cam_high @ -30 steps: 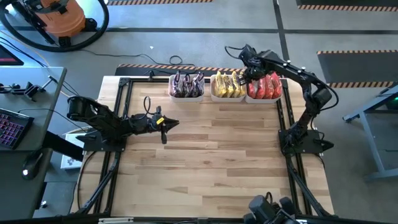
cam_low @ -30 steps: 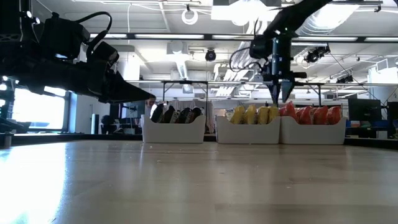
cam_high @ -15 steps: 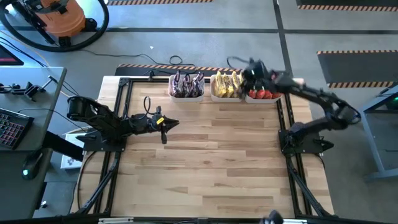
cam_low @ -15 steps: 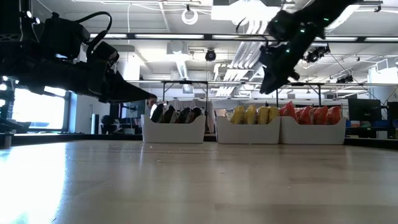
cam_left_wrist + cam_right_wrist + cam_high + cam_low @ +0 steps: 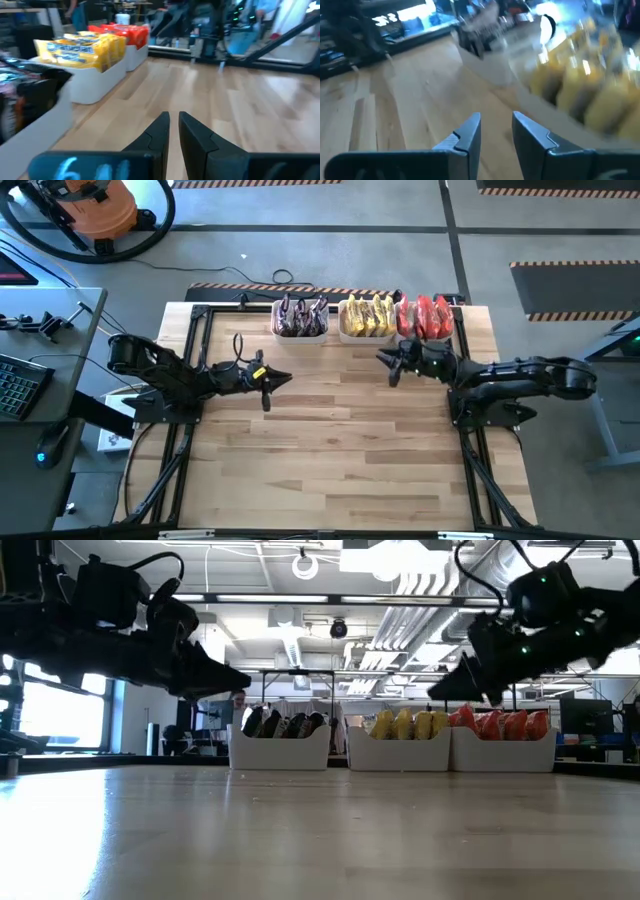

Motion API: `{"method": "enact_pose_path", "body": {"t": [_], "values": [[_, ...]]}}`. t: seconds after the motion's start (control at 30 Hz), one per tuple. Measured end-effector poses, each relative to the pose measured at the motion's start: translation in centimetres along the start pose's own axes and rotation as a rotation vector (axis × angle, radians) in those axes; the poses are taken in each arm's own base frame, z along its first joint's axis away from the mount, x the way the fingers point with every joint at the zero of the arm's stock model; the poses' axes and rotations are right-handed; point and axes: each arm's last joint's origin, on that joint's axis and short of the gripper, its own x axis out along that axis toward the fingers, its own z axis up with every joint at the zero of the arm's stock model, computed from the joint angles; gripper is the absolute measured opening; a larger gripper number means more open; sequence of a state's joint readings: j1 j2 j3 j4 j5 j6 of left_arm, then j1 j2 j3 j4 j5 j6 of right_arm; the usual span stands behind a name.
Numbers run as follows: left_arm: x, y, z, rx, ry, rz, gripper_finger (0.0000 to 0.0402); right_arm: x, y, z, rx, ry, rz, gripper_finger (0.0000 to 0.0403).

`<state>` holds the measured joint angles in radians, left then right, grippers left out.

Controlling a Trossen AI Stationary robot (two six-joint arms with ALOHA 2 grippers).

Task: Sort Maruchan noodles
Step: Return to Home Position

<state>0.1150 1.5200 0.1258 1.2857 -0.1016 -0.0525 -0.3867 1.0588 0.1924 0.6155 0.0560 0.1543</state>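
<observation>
- Left gripper [image 5: 278,379]: hovers above the table [image 5: 330,465] at 9 o'clock of its centre, with its fingers almost together and nothing between them.
- Right gripper [image 5: 385,360]: hovers at 2 o'clock of centre, near the bins, with its fingers slightly parted and empty.
- Maruchan noodles [image 5: 405,725]: stand on edge in three white bins [image 5: 368,338] along the 12 o'clock edge.
- Order: dark packets [image 5: 300,315] at 11 o'clock, yellow packets [image 5: 365,317] at 12, red packets [image 5: 428,317] at 1.

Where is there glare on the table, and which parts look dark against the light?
Low view: the bright window at the left throws a pale glare on the table, and the left arm and right arm show as dark shapes against the ceiling lights. High view: even light, no glare on the wood.
</observation>
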Motion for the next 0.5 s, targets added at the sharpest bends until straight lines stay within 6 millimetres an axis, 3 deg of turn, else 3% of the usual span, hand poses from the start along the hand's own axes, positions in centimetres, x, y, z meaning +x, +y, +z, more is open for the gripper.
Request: {"method": "enact_pose_path", "body": {"t": [0.1,0.23,0.5], "values": [[0.1,-0.1,0.1,-0.006,-0.004,-0.043,0.0035,-0.5,-0.3,-1.6,0.073,0.045,-0.028,0.0092],[-0.1,-0.1,0.4,-0.008,-0.018,-0.046,0.0035,-0.9,-0.2,-2.6,0.016,0.062,0.005,0.0092],[-1.8,-0.1,1.9,-0.010,-0.112,-0.078,0.0035,-1.4,1.6,-1.1,-0.096,-0.151,0.120,0.0092]]}}
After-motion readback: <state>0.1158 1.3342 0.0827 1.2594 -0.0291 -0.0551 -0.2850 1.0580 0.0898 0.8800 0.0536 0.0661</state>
